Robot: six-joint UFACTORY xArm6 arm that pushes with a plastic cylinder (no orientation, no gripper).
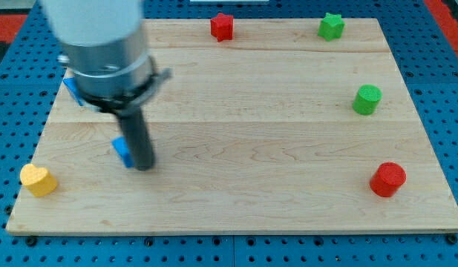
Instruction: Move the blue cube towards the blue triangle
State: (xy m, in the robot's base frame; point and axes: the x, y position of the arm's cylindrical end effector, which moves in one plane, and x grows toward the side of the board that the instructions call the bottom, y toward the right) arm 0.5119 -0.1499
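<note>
The blue cube (pixel 122 150) sits on the wooden board (pixel 251 133) at the view's left, partly hidden behind my rod. My tip (pixel 144 166) rests on the board touching the cube's right side. The blue triangle (pixel 71 90) lies higher up at the left edge, mostly hidden behind the arm's grey body; only a blue corner shows.
A yellow heart (pixel 38 180) lies at the bottom left corner. A red star (pixel 223 27) and a green star (pixel 331 27) sit along the top edge. A green cylinder (pixel 367 99) and a red cylinder (pixel 387 179) stand at the right.
</note>
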